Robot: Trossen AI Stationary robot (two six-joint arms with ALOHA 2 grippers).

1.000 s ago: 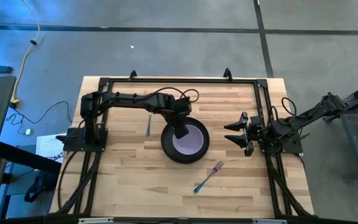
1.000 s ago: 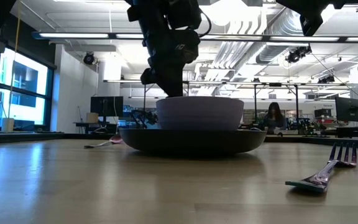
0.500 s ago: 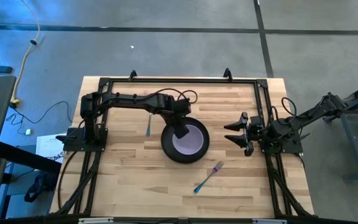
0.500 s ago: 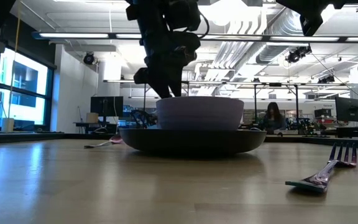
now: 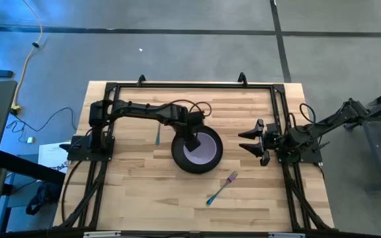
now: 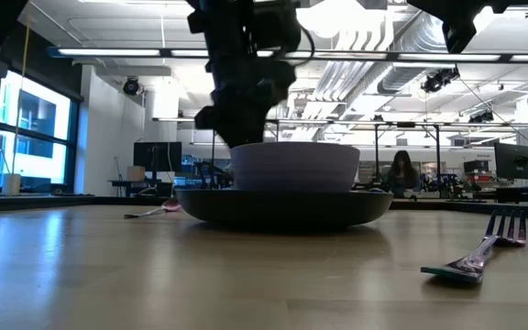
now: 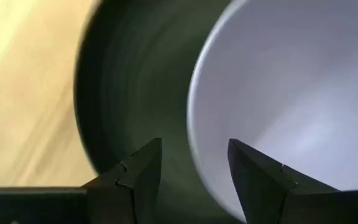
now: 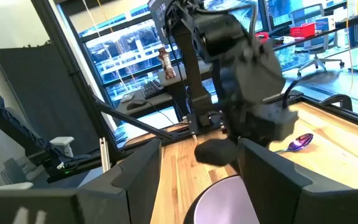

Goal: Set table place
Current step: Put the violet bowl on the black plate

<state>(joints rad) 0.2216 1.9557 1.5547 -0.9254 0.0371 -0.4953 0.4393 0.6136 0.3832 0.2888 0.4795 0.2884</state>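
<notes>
The dark grey plate [image 5: 179, 157] lies flat at the table's middle, and the lavender bowl [image 5: 205, 149] stands on it. My left gripper [image 5: 193, 140] hovers open over the bowl's left rim [image 7: 194, 124]. One finger is over the plate [image 7: 129, 93] and the other over the bowl's inside. In the low view the gripper [image 6: 241, 133] ends just above the bowl [image 6: 293, 167]. The spoon [image 5: 158, 133] lies left of the plate, the fork [image 5: 221, 188] near-right of it. My right gripper [image 5: 249, 142] waits open at the right side.
The black metal frame [image 5: 190, 85] runs along the table's far edge and down both sides by the arm bases. Bare wood lies near the plate and to its left. Beyond the table is a room with desks and a seated person [image 6: 401, 172].
My left arm has drawn a little toward the table's near edge, and its gripper has shifted slightly above the bowl's left rim. Bowl, plate, spoon and fork have stayed where they were.
</notes>
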